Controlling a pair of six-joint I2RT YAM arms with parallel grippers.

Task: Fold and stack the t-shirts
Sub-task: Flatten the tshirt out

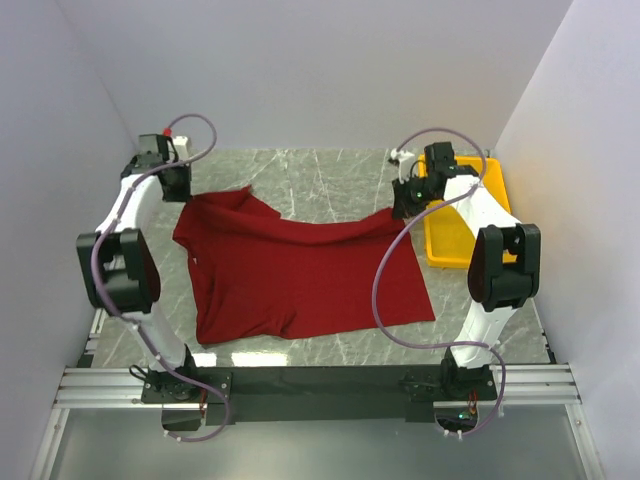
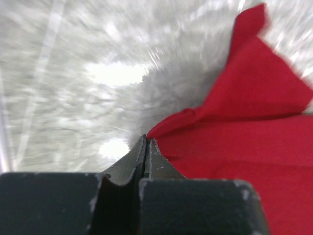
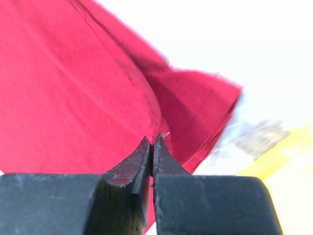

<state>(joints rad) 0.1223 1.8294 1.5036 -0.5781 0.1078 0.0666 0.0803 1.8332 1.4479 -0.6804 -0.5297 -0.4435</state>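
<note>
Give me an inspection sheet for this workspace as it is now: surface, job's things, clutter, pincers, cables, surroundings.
Surface: grey marble-look table.
Job's things: one dark red t-shirt, spread out and unfolded, with its far edge rumpled.
Clutter: yellow tray at the right, beside the t-shirt.
Pincers: left pincer shut on the t-shirt's far left edge; right pincer shut on its far right corner, which is lifted.
Cables: purple cables loop loosely along both arms; the right one hangs over the t-shirt.
Surroundings: white walls on three sides; metal rail at the near edge.
</note>
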